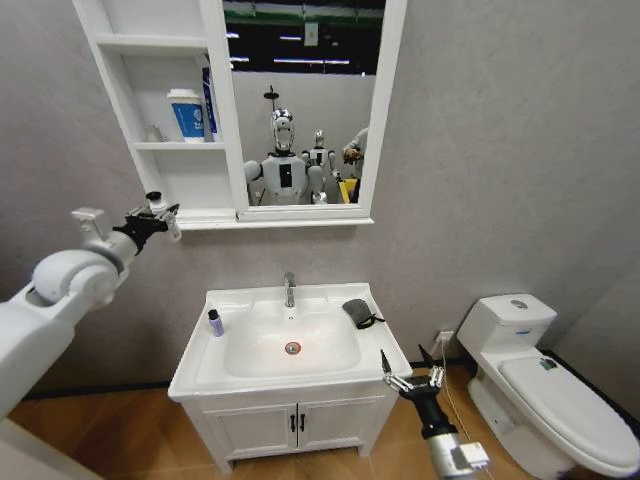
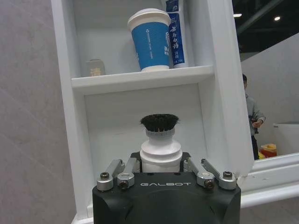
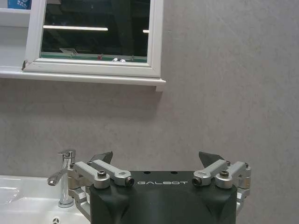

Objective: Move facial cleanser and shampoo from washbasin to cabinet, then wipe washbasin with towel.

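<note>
My left gripper (image 1: 160, 212) is raised in front of the cabinet's (image 1: 160, 160) lowest shelf and is shut on a white bottle with a black bristle brush head; I cannot tell whether it is the facial cleanser or the shampoo. A small dark bottle (image 1: 215, 322) stands on the left rim of the washbasin (image 1: 330, 375). The dark towel (image 1: 358, 312) lies on the basin's right rear corner. Down by the basin's front right corner my right gripper (image 1: 405, 362) is open with nothing in it, and it appears again in its own wrist view (image 3: 156, 158).
A blue-and-white cup (image 2: 150, 39), a blue tube (image 2: 175, 32) and a small pale item (image 2: 95, 67) occupy the middle shelf. The mirror (image 1: 300, 100) adjoins the shelves. A chrome tap (image 1: 289, 290) stands behind the drain (image 1: 292, 348). The toilet (image 1: 540, 380) is to the right.
</note>
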